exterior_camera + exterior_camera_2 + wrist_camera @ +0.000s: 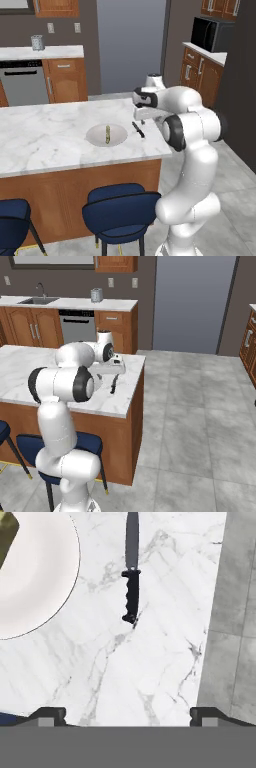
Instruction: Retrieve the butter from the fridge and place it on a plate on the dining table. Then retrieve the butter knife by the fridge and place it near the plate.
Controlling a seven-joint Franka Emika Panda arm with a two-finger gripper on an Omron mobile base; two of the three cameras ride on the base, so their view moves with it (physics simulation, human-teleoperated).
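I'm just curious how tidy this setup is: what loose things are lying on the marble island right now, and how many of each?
Plate: 1
Butter, lying on the plate: 1
Butter knife, on the marble beside the plate: 1
Total: 3

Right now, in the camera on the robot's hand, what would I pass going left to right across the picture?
The butter at the left edge, lying on the plate → bare marble of the dining table → the butter knife → more marble → the grey floor beyond the table's edge.
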